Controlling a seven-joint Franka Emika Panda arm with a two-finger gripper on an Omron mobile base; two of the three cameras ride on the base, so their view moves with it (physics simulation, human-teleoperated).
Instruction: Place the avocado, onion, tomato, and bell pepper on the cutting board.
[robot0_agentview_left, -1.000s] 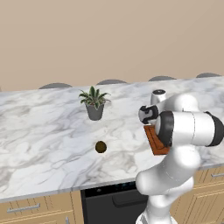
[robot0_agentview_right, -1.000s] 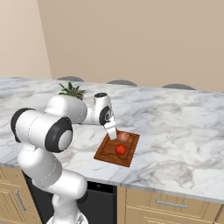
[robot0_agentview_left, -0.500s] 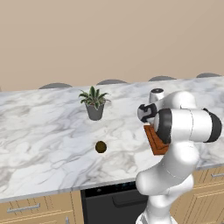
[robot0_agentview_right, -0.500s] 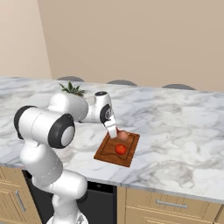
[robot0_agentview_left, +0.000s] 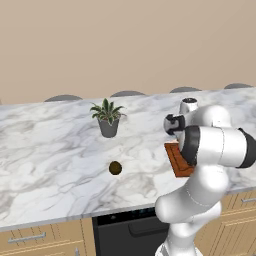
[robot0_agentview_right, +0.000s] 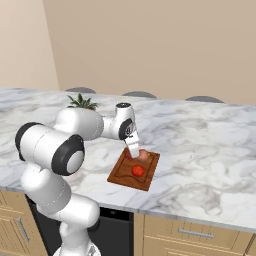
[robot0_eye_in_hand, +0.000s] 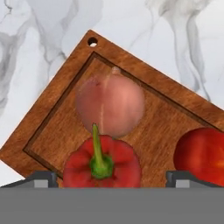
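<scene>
Here the two dark fingertips (robot0_eye_in_hand: 43, 177) stand wide apart at the bottom of the hand view, and the bell pepper (robot0_eye_in_hand: 102, 165) sits between them with its green stem up; whether the pads touch its sides cannot be told. The gripper (robot0_agentview_right: 133, 151) hangs low over the cutting board (robot0_agentview_right: 120, 172), at the end farther from the arm's base. In the hand view the onion (robot0_eye_in_hand: 110, 104) lies on the board just beyond the pepper, touching or nearly touching it, and the tomato (robot0_eye_in_hand: 202, 155) rests on the board off to one side, apart from both. From the right base camera the tomato shows as a bright red ball near the board's middle. The avocado (robot0_agentview_left: 115, 168) lies alone on the marble counter (robot0_agentview_left: 50, 150), well apart from the board, in front of the potted plant (robot0_agentview_left: 108, 118).
</scene>
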